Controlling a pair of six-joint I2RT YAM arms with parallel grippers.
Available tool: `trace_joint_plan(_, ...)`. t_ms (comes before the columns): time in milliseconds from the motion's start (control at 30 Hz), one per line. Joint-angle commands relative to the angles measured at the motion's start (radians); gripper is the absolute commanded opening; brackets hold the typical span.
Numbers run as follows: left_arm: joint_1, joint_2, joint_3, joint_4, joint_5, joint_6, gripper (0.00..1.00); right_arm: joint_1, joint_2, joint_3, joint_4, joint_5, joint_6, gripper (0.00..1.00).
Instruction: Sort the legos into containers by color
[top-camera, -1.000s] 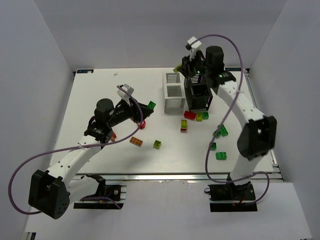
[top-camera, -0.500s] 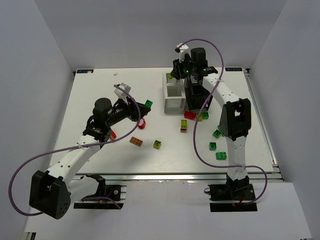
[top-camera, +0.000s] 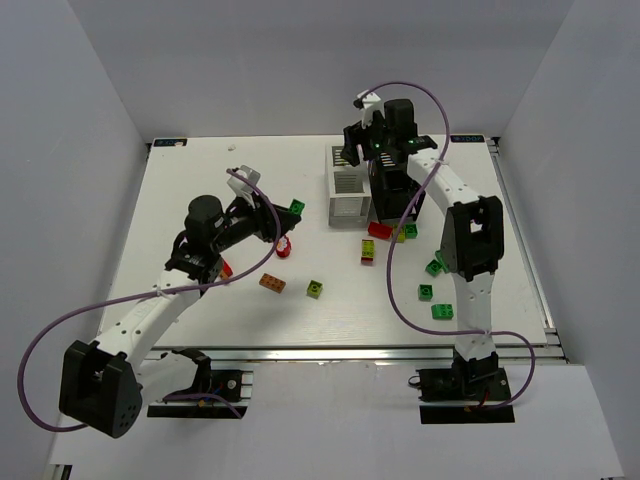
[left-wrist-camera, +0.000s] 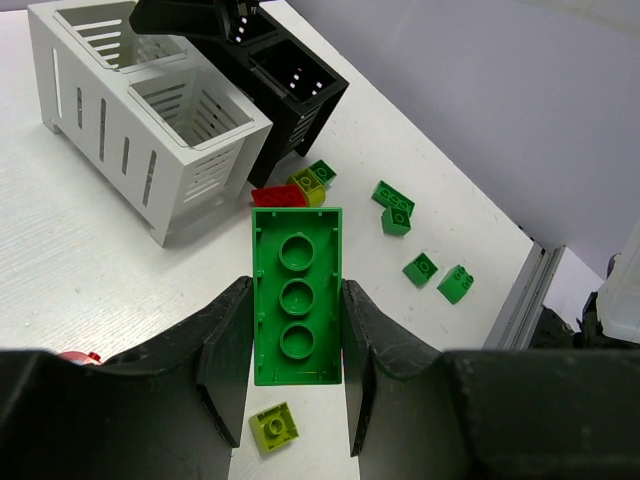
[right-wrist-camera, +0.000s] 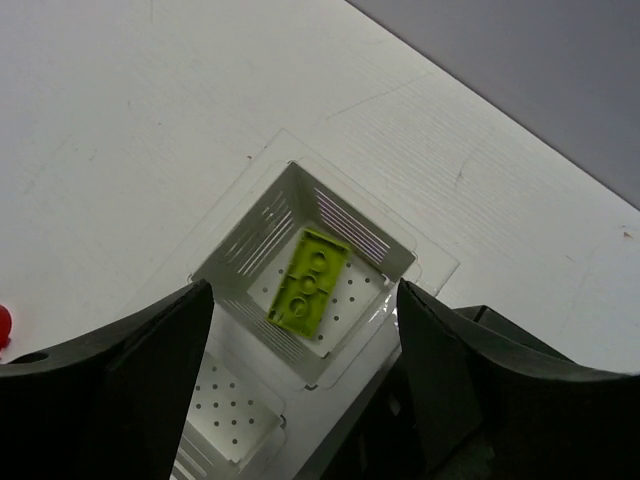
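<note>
Lego sorting, quick look. The left gripper (left-wrist-camera: 295, 335) is squeezed in narrow on a long green plastic brick (left-wrist-camera: 297, 295), one finger on each long side. The brick's hollow underside, with three round tubes, faces the wrist camera, and it sticks out past the fingertips. The hand is up off the white tabletop (top-camera: 200, 180).

Ahead of that hand and off to its left is the white slatted plastic box with two compartments (left-wrist-camera: 100, 150). The black slatted plastic box (left-wrist-camera: 300, 90) is just beyond it. They might be touching or just very close, I can't tell which. Right past the tip of the held brick lies a flat red brick (left-wrist-camera: 278, 195), with a small yellow-green one and a green one tucked against it. A few small green bricks (left-wrist-camera: 420, 268) are scattered further out to the hand's right. A small lime brick (left-wrist-camera: 272, 428) sits on the table underneath the hand, and back toward the arm's base there's an orange brick (top-camera: 272, 283).

The right gripper (right-wrist-camera: 303, 330) hangs straight over the white box with its fingers spread wide and nothing between them. Directly below it, a lime-yellow plastic brick (right-wrist-camera: 308, 280) lies flat on the perforated floor of one compartment. From overhead, that's the compartment farther from the arm bases.
</note>
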Motion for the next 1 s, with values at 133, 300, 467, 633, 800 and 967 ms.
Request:
trace_joint_plan(133,0.002,0.038,0.016,0.052,0.049,-0.021,0.06,-0.046,-0.354,-0.186,0.008,-0.172,0.036,0.69)
trace_joint_plan(300,-0.053,0.215,0.106,0.095,-0.015,-0.107,0.0,-0.057,-1.028,-0.908,0.098,-0.454,0.155,0.05)
trace_joint_plan(467,-0.196,0.511,0.491,-0.105,-0.32,-0.05,0.0,-0.066,-1.516,-1.155,0.07,-0.341,0.15,0.27)
trace_joint_plan(633,-0.197,0.787,0.745,-0.096,-0.335,-0.045,0.05,-0.065,-1.64,-1.228,0.085,-0.261,0.105,0.3)
trace_joint_plan(800,-0.204,0.899,0.855,-0.065,-0.359,-0.052,0.08,-0.059,-1.633,-1.228,0.074,-0.25,0.093,0.3)
trace_joint_plan(967,-0.207,0.957,0.909,-0.068,-0.39,-0.047,0.14,-0.056,-1.631,-1.231,0.077,-0.242,0.091,0.31)
